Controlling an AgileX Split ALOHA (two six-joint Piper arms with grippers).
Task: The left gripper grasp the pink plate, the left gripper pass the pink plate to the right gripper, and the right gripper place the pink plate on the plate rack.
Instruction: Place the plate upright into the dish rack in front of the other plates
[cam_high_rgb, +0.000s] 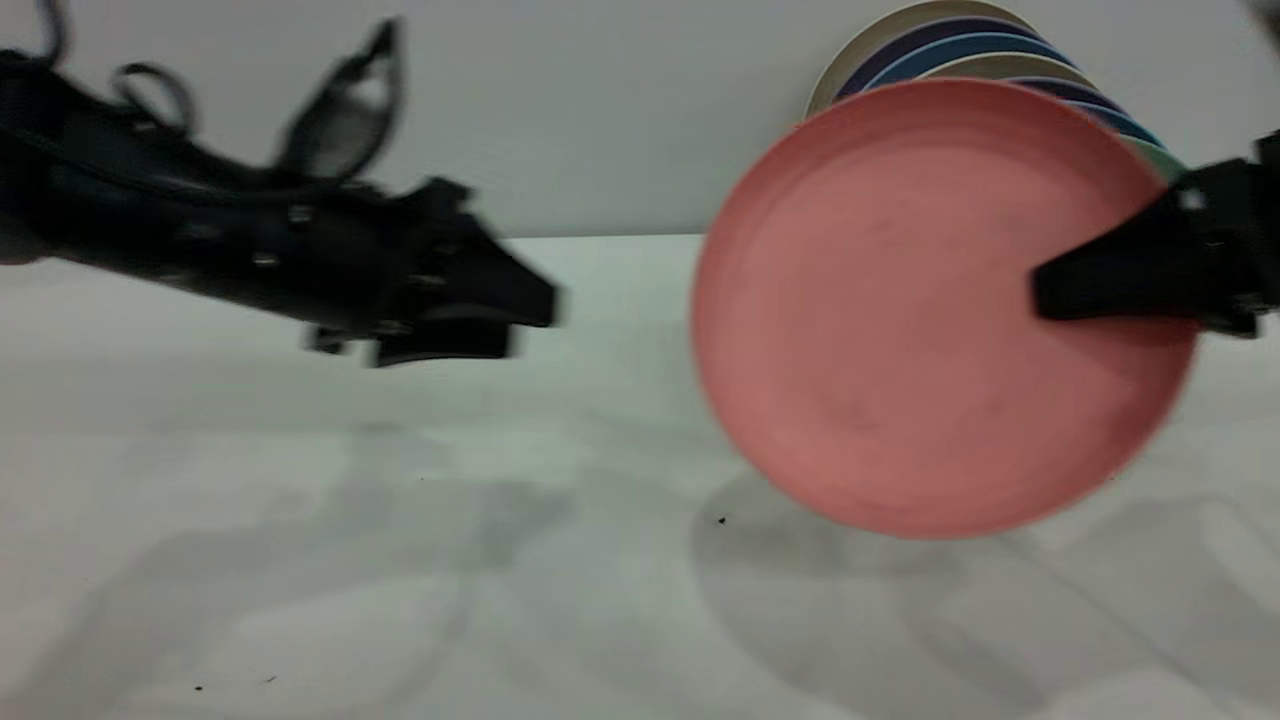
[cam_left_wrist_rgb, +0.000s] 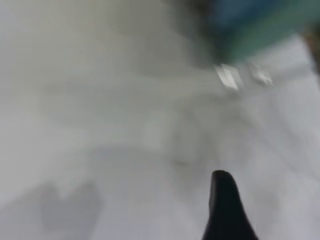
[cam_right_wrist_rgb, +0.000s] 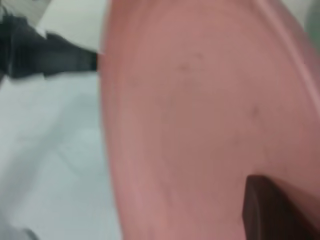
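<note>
Right pincer: clenched on the pink plate at its right rim, holding it upright at frame right, face-on for slotting.
Plate rack: directly behind, upper right.
Left pincer: centre-left, well apart; cannot tell.

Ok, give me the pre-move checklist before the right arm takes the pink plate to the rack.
1. Right gripper shut on the pink plate at its rim: ok.
2. Left gripper off the plate, gap between them: ok.
3. Plate lifted off the table, its shadow below it: ok.
4. Plate held roughly upright, face toward the exterior camera: ok.
5. Stacked plates stand behind the pink plate; free slot in the rack: cannot tell, the rack is hidden.
6. Depth of the right gripper's bite on the rim: cannot tell.
</note>
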